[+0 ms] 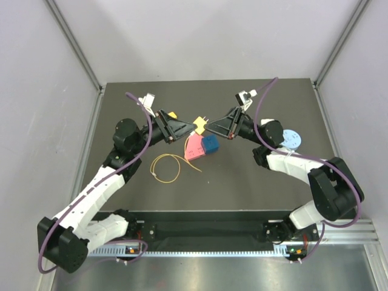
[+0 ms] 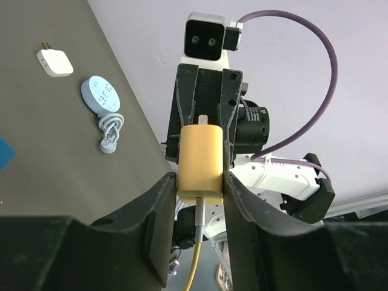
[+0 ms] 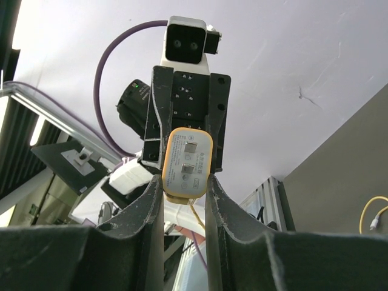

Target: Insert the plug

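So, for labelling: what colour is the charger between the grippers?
The charger is yellow, clearest in the left wrist view.

Yellow plug: rounded block, up off the table, pinched between my left gripper and my right gripper, one at each end. The flat face with two metal contacts faces my right wrist. A thin yellow cable leaves the opposite end.
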